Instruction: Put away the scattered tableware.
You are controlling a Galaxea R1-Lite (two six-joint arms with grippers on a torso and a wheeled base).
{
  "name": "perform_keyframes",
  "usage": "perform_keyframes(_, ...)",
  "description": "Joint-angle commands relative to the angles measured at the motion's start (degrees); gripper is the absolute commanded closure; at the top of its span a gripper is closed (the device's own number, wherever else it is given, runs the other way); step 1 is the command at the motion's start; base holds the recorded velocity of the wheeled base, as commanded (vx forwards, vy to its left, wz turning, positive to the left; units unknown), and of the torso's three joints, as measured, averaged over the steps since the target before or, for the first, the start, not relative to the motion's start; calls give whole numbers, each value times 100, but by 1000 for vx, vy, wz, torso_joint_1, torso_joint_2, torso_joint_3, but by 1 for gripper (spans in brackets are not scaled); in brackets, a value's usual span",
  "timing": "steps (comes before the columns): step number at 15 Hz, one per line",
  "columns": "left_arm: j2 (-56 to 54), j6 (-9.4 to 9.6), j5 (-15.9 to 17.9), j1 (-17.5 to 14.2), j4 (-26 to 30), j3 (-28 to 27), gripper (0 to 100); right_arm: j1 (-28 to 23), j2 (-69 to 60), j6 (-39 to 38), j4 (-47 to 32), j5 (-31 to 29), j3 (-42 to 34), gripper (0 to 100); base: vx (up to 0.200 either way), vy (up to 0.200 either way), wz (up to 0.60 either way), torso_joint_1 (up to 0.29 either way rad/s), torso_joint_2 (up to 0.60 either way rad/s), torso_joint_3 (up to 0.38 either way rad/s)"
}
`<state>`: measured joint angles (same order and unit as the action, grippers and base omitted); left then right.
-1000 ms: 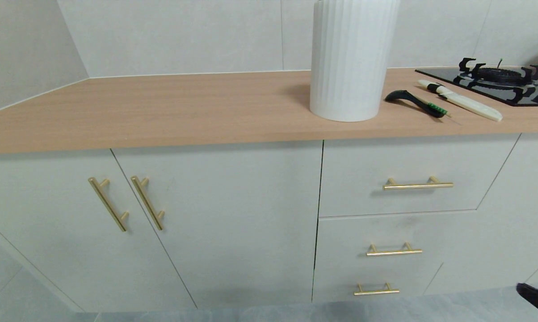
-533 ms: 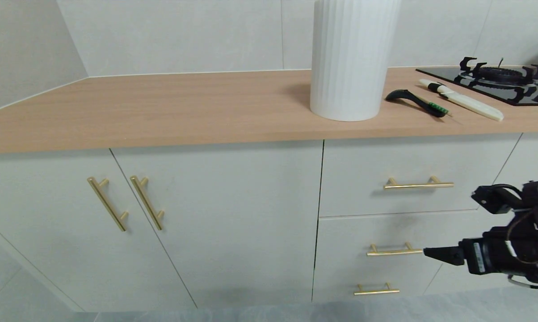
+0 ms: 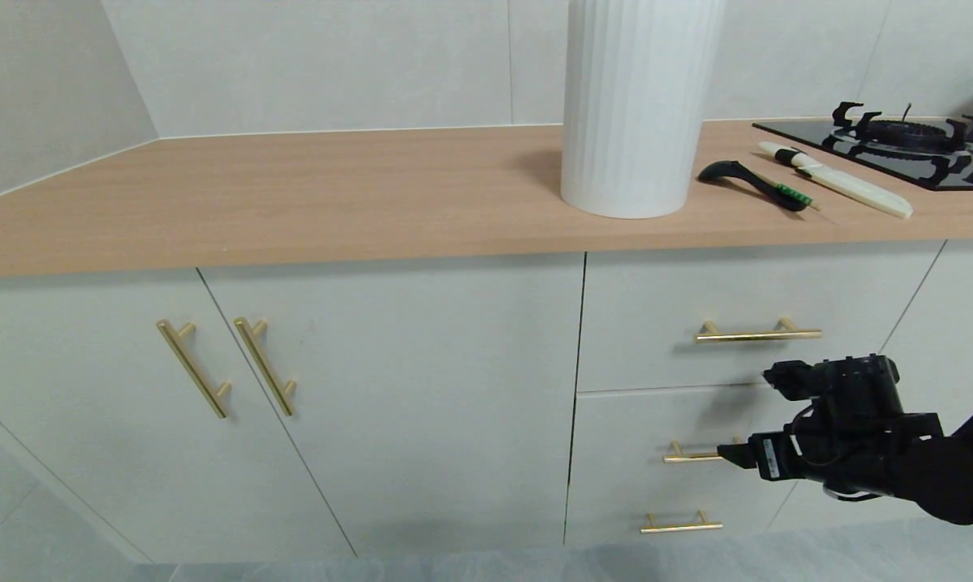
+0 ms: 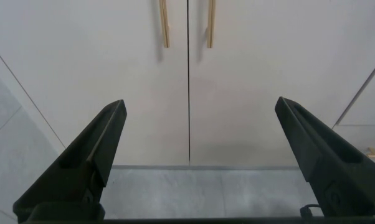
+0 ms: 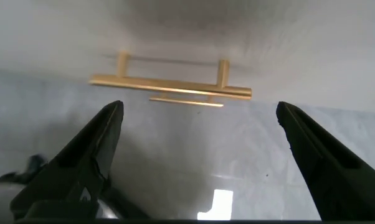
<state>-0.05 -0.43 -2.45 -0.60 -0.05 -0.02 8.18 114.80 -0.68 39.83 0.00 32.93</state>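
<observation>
A black peeler [image 3: 751,184] with a green band and a white knife [image 3: 836,180] lie on the wooden counter [image 3: 292,194], to the right of a tall white ribbed container [image 3: 632,105]. My right gripper [image 3: 735,458] hangs in front of the drawer stack, its tip at the right end of the middle drawer's gold handle [image 3: 691,457]. In the right wrist view this gripper [image 5: 198,109] is open, with a gold drawer handle [image 5: 172,84] ahead between the fingers. My left gripper [image 4: 200,102] is open and empty, facing the closed cupboard doors [image 4: 189,81].
A black gas hob [image 3: 907,141] sits at the counter's far right. Three closed drawers with gold handles, top [image 3: 757,333] and bottom [image 3: 680,527] among them, stand right of two cupboard doors with slanted handles [image 3: 228,368]. Grey floor [image 3: 454,566] lies below.
My right arm has come in from the right and moved down and left, until its tip reached the middle drawer's handle. The tableware on the counter has not moved.
</observation>
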Motion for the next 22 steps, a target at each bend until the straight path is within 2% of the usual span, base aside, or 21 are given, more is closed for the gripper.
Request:
perform_keyframes(1,5,-1,-1,-2,5,2,0,52,508,-2,421,-176,-120,0,0,0,0,0,0,0)
perform_keyframes(4,5,-1,-1,-2,-4,2,0,105,807,7,1168,-255,-234,0,0,0,0,0,0,0)
perform_keyframes(8,5,-1,-1,-2,-4,2,0,298,1326,7,1906,-694,-243,0,0,0,0,0,0,0)
perform_keyframes(10,5,-1,-1,-2,5,2,0,325,1563,-11,2539,-826,-260,0,0,0,0,0,0,0)
perform_keyframes(22,5,-1,-1,-2,5,2,0,316,1431,218,2530,-826,-568,0,0,0,0,0,0,0)
